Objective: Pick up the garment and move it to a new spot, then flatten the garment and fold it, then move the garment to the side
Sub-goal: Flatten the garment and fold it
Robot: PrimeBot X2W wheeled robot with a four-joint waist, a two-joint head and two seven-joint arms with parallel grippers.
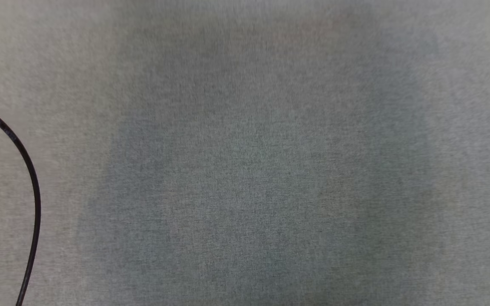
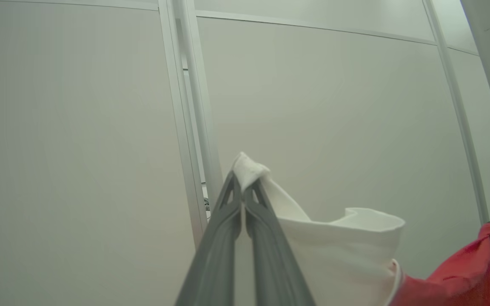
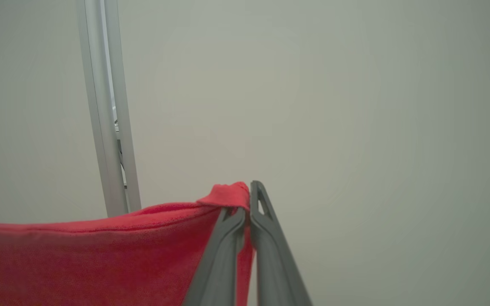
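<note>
Head view looks straight down on a grey cloth surface [image 1: 245, 170] that runs across the whole frame. In the left wrist view, pale wall panels [image 2: 79, 148] stand behind the arm.

The garment [image 2: 347, 255] is part white, part red. It hangs lifted between the two arms and stretches sideways in front of the panels. Its white portion is nearest the left arm, and the red portion runs off toward the right edge of that view. A small scrap of white and red also peeks in at the far left edge of the head view, beside the cable.

The left gripper [image 2: 243, 187] has its fingers pressed together on a white corner of the fabric, which bunches up just past the tips. In the right wrist view, the right gripper [image 3: 247, 204] pinches a red corner the same way. The red cloth spreads away to the left of its fingers.

A metal post [image 2: 194, 127] rises between the panels. A black cable [image 1: 32, 182] curves over the grey surface at the left of the head view.
</note>
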